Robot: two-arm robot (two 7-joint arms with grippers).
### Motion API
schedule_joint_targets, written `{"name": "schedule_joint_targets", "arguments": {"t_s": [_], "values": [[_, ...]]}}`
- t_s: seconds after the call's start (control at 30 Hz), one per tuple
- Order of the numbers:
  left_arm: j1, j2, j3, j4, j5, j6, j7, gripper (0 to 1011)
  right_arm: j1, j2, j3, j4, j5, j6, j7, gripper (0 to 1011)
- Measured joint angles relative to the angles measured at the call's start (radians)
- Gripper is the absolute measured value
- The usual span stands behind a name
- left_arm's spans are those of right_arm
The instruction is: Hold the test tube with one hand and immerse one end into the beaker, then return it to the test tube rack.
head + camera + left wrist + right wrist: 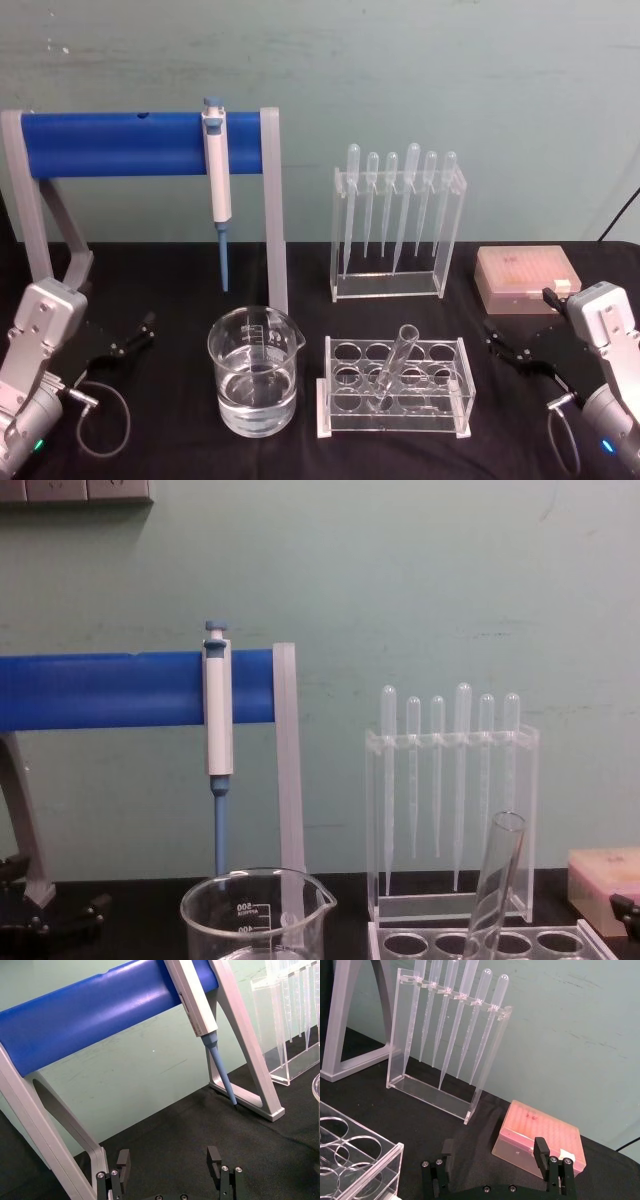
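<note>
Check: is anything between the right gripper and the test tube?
Nothing visible. The right gripper is right of the test tube rack; the test tube leans in a middle hole, its top free. The beaker stands left of the rack.

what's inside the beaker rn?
The beaker holds clear liquid in roughly its lower half; nothing else is in it. The test tube leans in the rack beside it. Nothing covers the beaker's inside.
</note>
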Motion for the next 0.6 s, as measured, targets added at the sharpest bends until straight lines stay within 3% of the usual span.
{"name": "schedule_joint_targets", "arguments": {"t_s": [0.6], "values": [[0.0,0.0,0.0,0.0,0.0,0.0,0.0,1000,0.0,0.0,0.0,0.0,0.0,0.0,0.0,1002]]}}
